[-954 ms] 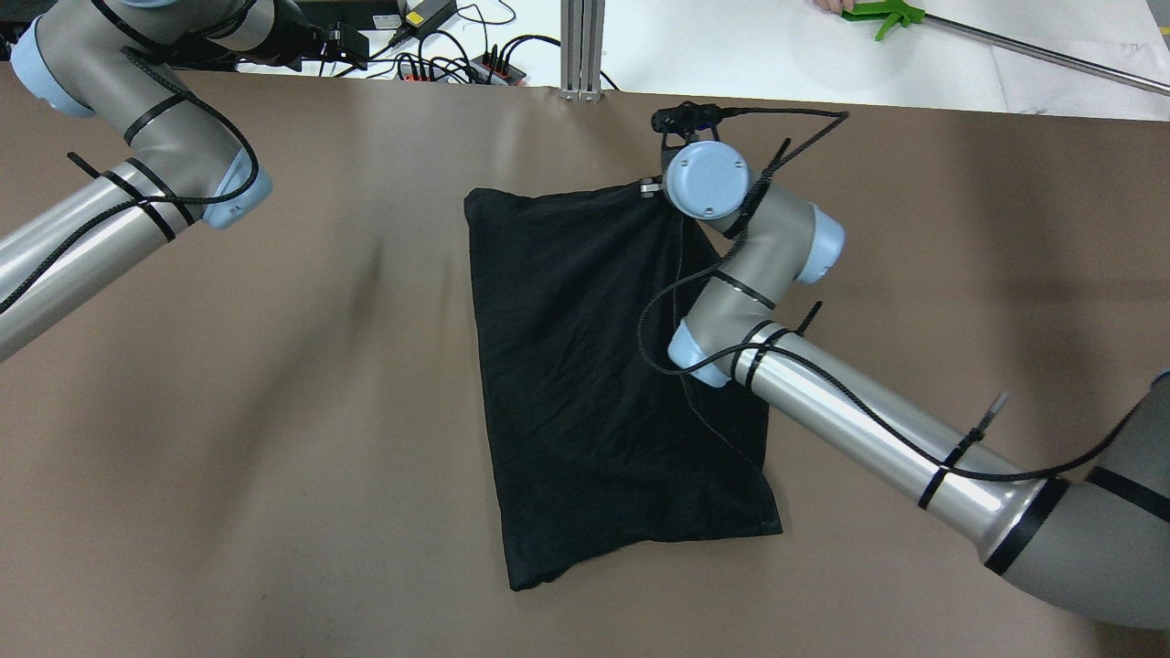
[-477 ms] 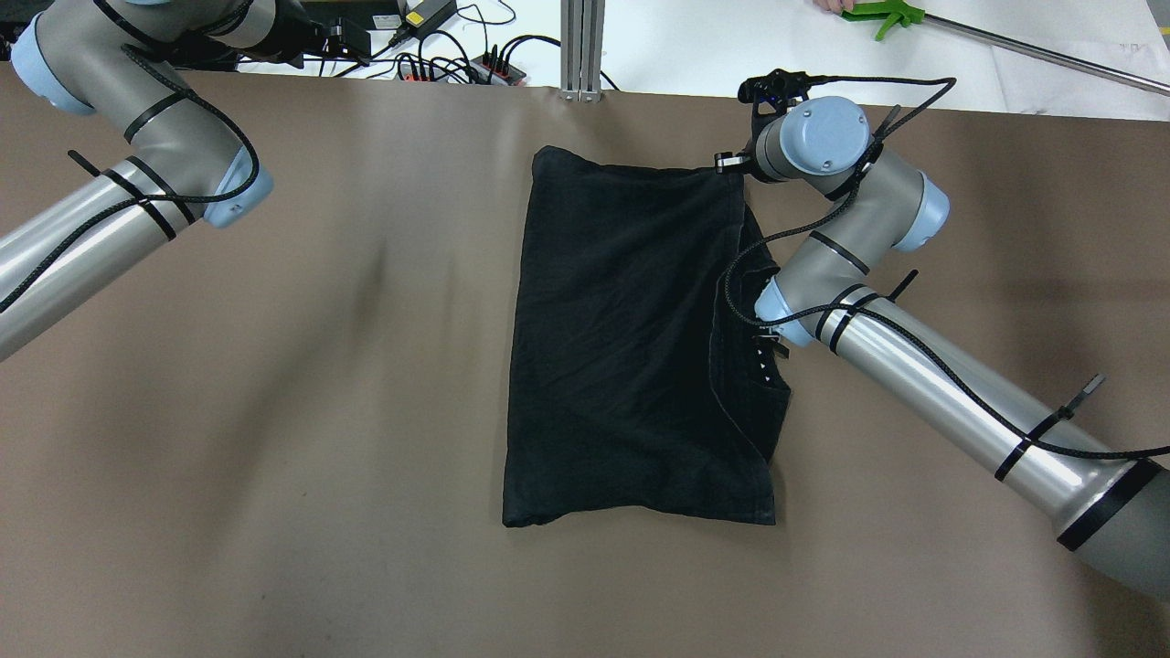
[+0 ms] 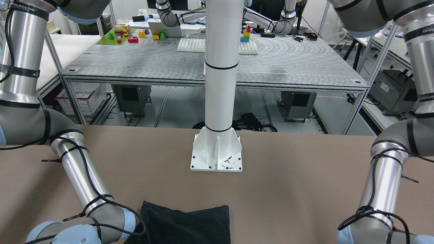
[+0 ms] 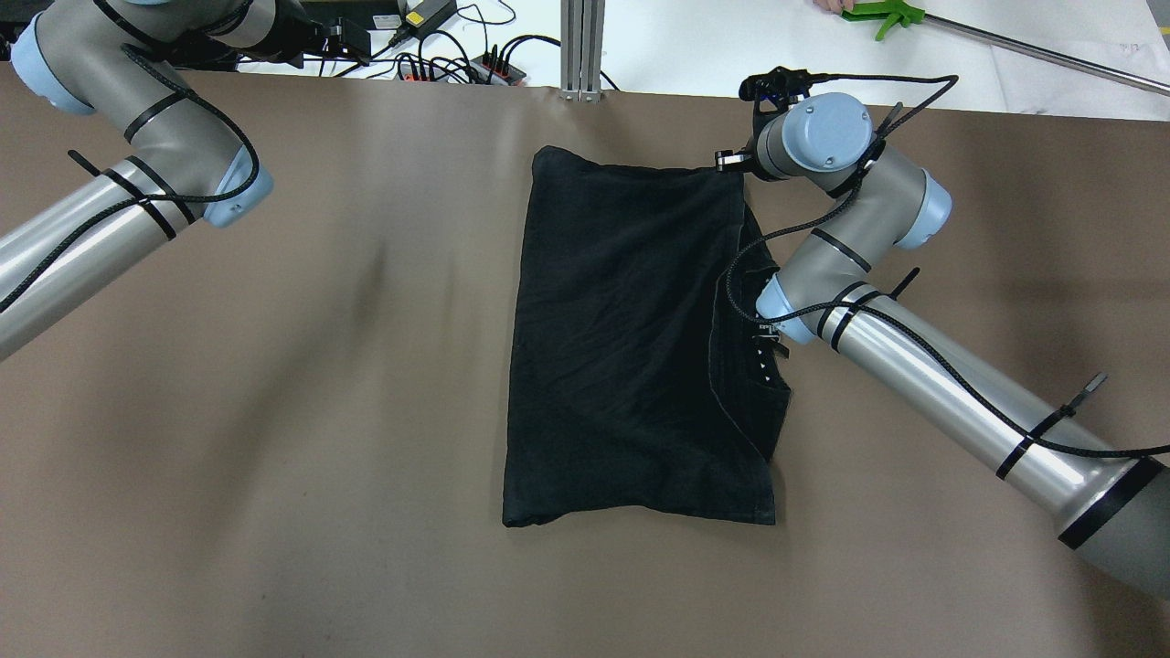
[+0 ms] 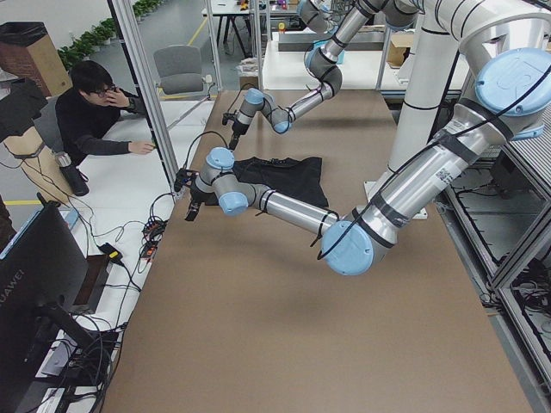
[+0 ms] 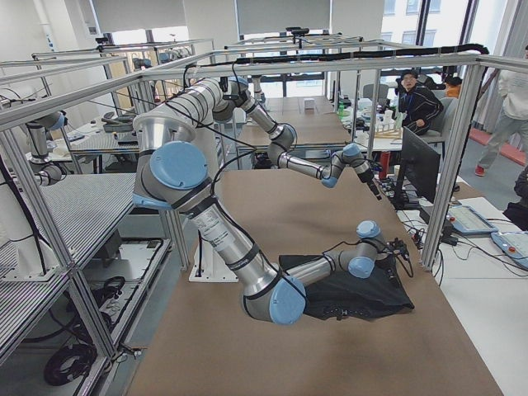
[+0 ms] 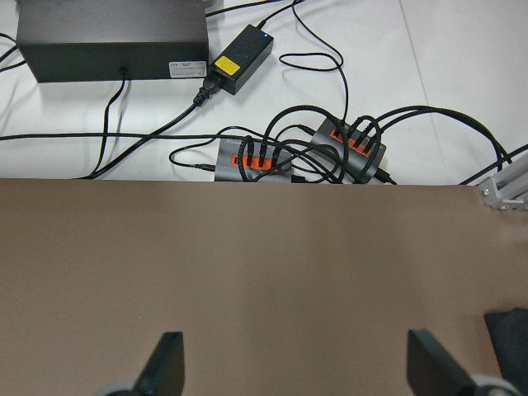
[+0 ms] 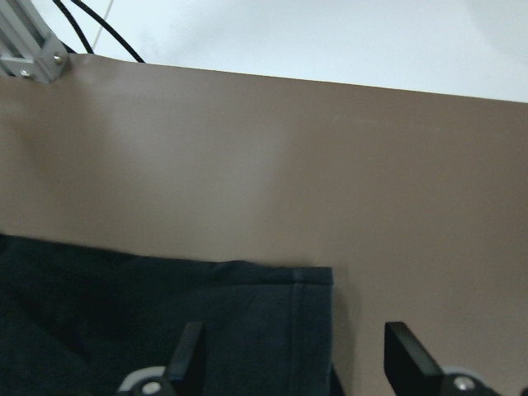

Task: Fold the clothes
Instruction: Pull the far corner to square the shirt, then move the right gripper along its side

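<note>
I am lifting the right jaws open above the far right corner of the garment [image 4: 631, 338], which is lying flat mid-surface [image 4: 274, 411]. The left jaws are hanging open, well apart. Closing here would catch only air, well above the cloth.

The clothes [image 4: 631, 338] are matt black cloth, soft and faintly creased, with a stitched seam along the 3 o'clock side. The counter [image 4: 320, 411] is smooth matt brown, perhaps a laid sheet. The right arm [image 4: 932, 393] has a glossy bare-metal tube, matt grey joints and smooth pale blue caps.
</note>
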`<action>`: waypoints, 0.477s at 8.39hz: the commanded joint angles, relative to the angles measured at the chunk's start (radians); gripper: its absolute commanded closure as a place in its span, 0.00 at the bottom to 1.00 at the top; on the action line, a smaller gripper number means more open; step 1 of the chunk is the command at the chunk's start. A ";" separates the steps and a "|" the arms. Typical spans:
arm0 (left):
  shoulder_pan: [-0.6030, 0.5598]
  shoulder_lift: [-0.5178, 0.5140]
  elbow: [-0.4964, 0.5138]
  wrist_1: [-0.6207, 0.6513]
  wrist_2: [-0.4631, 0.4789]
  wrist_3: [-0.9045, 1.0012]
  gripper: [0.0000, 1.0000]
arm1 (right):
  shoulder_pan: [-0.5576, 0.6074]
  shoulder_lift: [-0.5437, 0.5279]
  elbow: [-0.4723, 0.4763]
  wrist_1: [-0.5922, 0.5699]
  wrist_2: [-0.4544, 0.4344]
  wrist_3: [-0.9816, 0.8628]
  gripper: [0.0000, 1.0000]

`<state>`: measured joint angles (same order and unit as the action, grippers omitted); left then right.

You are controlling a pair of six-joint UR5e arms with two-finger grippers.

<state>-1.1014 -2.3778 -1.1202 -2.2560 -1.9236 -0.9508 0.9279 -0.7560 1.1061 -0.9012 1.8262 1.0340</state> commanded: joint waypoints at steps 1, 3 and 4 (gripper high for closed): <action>-0.002 -0.001 -0.001 0.001 0.000 0.000 0.05 | -0.107 -0.023 0.090 0.048 0.016 0.226 0.05; 0.000 -0.004 -0.003 0.001 0.000 0.000 0.05 | -0.175 -0.046 0.092 0.143 0.015 0.299 0.05; 0.000 -0.004 -0.001 0.001 0.000 0.000 0.05 | -0.185 -0.055 0.092 0.140 0.015 0.316 0.05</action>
<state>-1.1023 -2.3809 -1.1224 -2.2551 -1.9236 -0.9511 0.7801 -0.7952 1.1944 -0.7894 1.8403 1.2923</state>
